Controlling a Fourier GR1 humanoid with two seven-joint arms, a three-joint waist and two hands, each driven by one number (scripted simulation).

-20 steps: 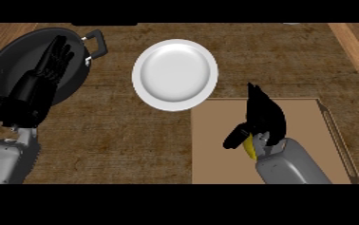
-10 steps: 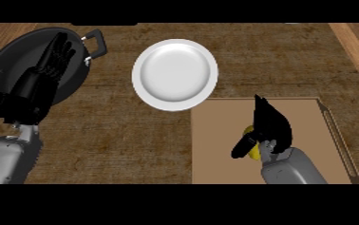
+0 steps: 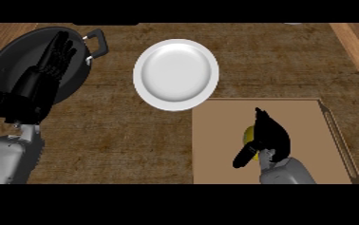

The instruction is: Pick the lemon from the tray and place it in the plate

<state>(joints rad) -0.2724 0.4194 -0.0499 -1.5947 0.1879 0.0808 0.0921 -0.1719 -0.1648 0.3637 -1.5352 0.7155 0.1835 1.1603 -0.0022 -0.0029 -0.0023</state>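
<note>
**Right hand over the lemon on the tray**

At lower right I see my right hand lying on the lemon, fingers pressed together on top and thumb hooked down its left side. The lemon still sits on the brown tray. The white plate sits at upper centre. My left hand rests open, fingers spread, over the black pan at upper left.

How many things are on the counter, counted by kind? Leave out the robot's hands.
Plate: 1
Pan: 1
Tray: 1
Lemon: 1
Total: 4
</note>
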